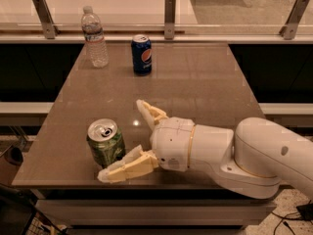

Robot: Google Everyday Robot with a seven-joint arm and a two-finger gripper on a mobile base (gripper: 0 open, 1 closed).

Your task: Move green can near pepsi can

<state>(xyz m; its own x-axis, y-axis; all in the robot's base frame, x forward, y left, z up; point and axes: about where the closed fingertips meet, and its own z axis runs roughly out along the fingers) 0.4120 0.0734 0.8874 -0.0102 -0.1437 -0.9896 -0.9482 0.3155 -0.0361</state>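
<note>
A clear plastic bottle (94, 37) stands upright at the upper left of the brown tabletop (205, 82); metal posts (169, 16) stand behind.
</note>
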